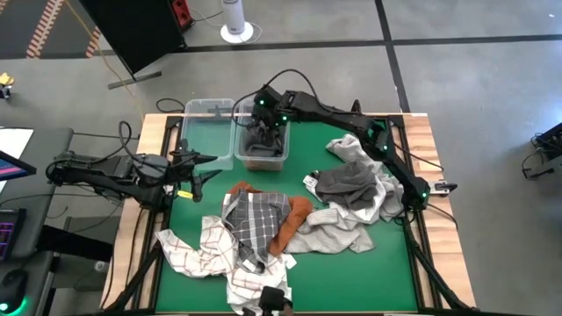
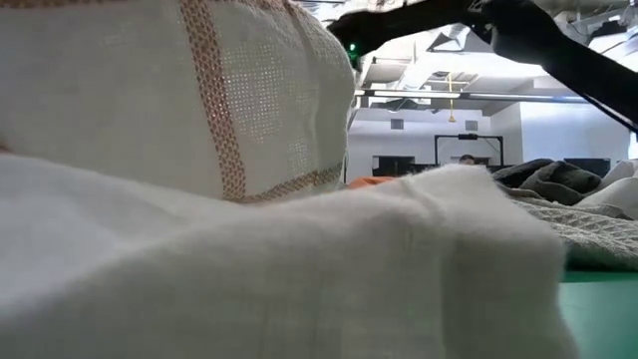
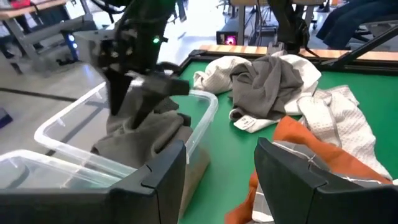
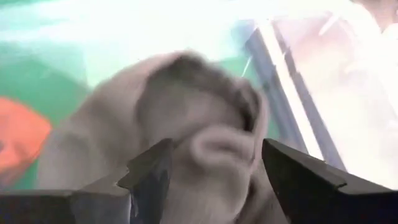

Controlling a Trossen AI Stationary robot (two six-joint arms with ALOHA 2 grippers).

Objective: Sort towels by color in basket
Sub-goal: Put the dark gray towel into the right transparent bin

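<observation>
A dark grey towel [image 3: 140,140] lies bunched in the right one of two clear bins [image 1: 261,140] at the table's far left. My right gripper [image 3: 149,106] stands open right over it, pointing down, with the cloth [image 4: 199,130] showing between its fingers. My left gripper [image 3: 221,168] is open and holds nothing; it hovers at the table's left side [image 1: 198,171], aimed at the bins. More towels lie on the green mat: grey with white grid [image 1: 255,218], rust-orange [image 1: 291,224], white with red checks [image 1: 206,250], another dark grey one [image 1: 347,184] and light ones [image 1: 334,235]. My right gripper hangs open over the top of the dark grey towel [image 3: 134,127], which rests inside the bin. Whether its fingertips touch the cloth I cannot tell.
The left clear bin [image 1: 208,132] stands beside the filled one. In the low view a white red-checked cloth [image 2: 199,130] fills most of the picture. Bare green mat [image 1: 303,162] lies between the bins and the towel heaps.
</observation>
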